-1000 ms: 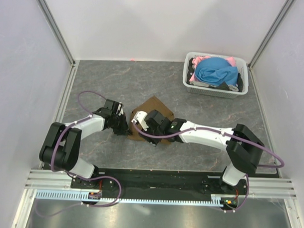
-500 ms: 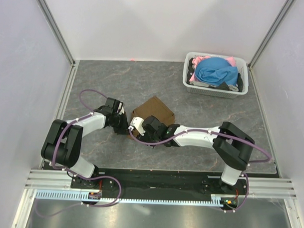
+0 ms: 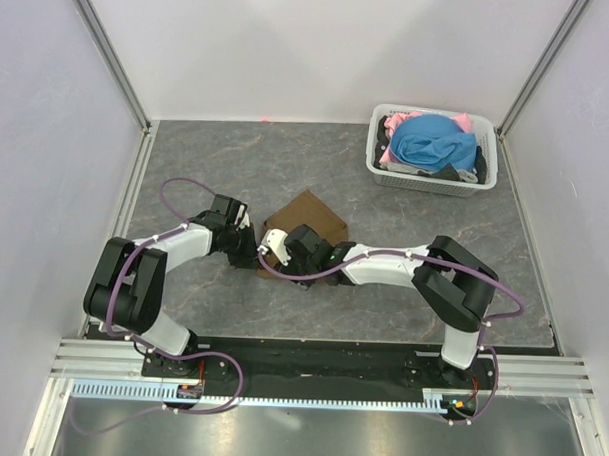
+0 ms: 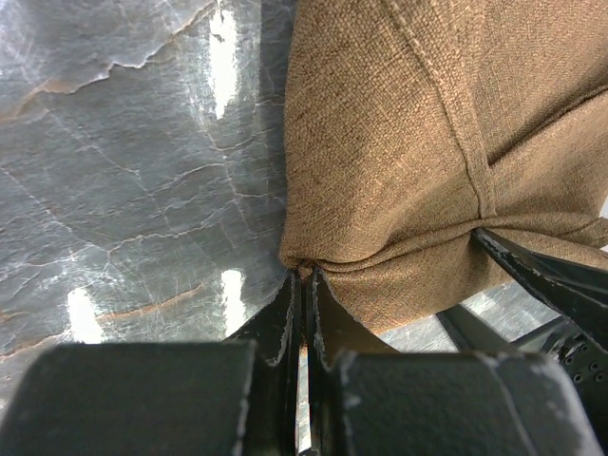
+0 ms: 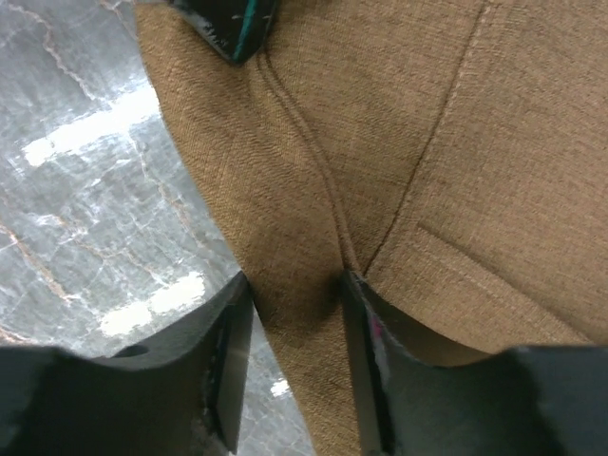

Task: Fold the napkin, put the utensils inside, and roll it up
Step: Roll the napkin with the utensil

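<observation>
Folding looks to be step 1 of 3 - the napkin (image 3: 310, 216) lies doubled over mid-table (image 3: 207, 165), the left gripper (image 4: 304, 275) pinched tight on 1 corner, the right gripper (image 5: 294, 313) pressing both sides of a bunched ridge - no fork in view, nothing rolled.

Napkin (image 3: 310, 216): frame centre, on surface (image 3: 207, 165). Basket (image 3: 386, 176): upper right, behind napkin, on surface; clothes (image 3: 433, 142) in it.
</observation>
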